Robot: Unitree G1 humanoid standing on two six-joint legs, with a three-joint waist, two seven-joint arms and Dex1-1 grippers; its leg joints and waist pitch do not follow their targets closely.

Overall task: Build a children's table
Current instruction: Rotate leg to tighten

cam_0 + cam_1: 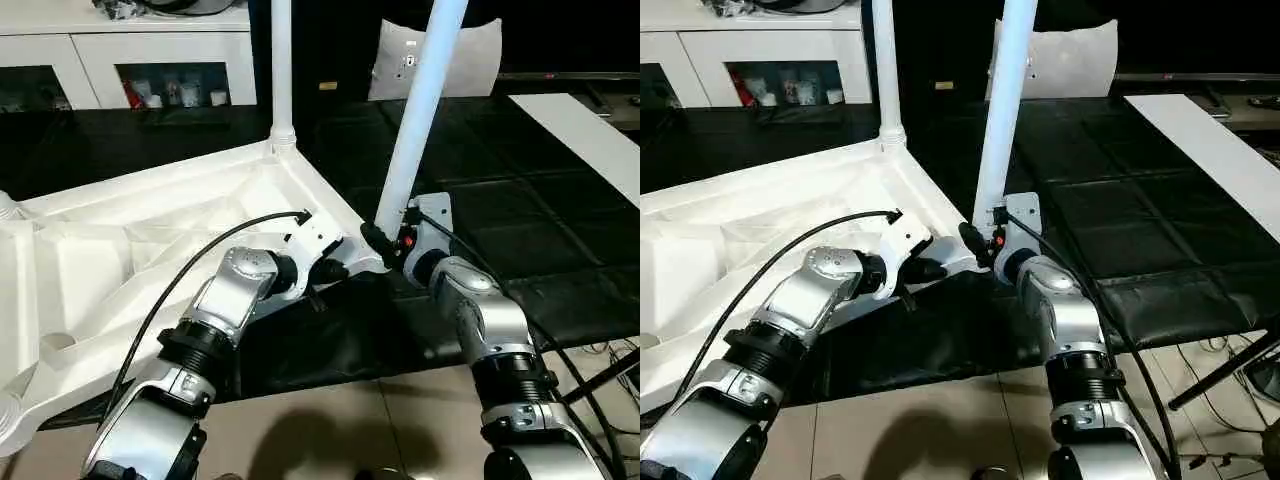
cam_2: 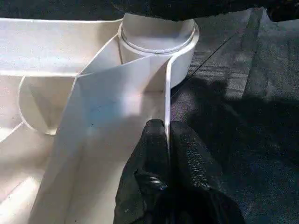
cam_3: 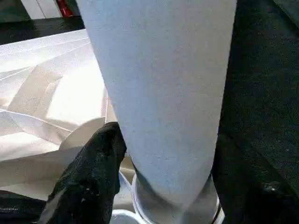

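white tabletop rim (image 2: 166, 98) pinched by left gripper (image 2: 167, 135); right gripper (image 1: 978, 243) around leg (image 1: 415, 120).

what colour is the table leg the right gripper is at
White, like the tabletop; the leg shows best in the left eye view.

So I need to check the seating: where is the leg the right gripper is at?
Head views: the leg stands in the table top's near corner socket, right gripper at its base.

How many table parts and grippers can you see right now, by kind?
White plastic tabletop, ribbed underside up: 1
Long round white legs standing in corner sockets: 2 (far leg, near leg)
Black two-finger grippers: 2 (left gripper, right gripper)
Total: 5
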